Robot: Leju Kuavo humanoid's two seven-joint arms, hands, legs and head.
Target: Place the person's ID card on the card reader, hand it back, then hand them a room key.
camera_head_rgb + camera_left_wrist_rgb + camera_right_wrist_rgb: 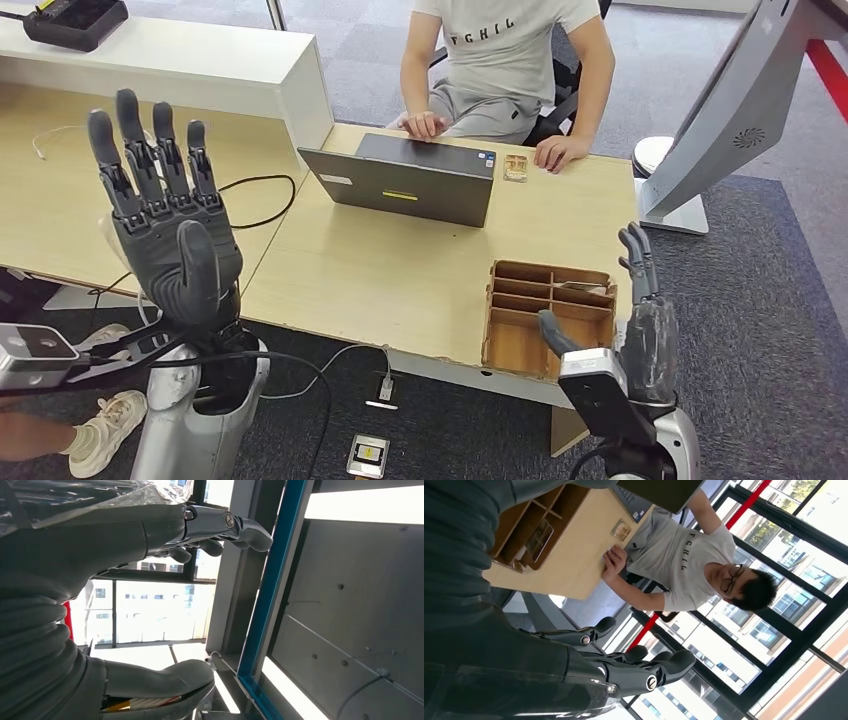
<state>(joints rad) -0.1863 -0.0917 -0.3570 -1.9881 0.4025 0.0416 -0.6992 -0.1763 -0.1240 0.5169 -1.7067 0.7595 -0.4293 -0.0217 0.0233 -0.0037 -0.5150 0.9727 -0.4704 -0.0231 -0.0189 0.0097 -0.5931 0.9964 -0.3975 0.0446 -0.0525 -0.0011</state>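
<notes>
Looking down across the counter (400, 280), I've got the person (505, 60) seated on the far side, one hand resting at the far edge of the grey laptop (405, 180), the other on the counter to its right. Nothing is being offered to me yet, as far as I can see.

Next in size, the wooden divided tray (545, 315) sits at the near right corner of the counter. In the right wrist view one of its compartments holds something flat and card-like (540, 539), probably the room keys, though I can't read it. Far left, on the raised white ledge, there's a black device (75, 20) that may be the card reader; I can't confirm it.

My left robot hand (165, 215) is raised, palm toward me, fingers straight and spread, holding nothing. My right robot hand (640, 320) stands upright just beside the tray, fingers extended, also empty.

Smallest thing: a little card-like item (516, 167) lies on the counter just by the person's hand, right of the laptop. That's likely the ID card, though I can't be sure.

My judgement: the job hasn't started. To do this well I'd reach slowly, palm up and fingers apart, clear the laptop lid, and pinch the card by its edges only once it's steady.
</notes>
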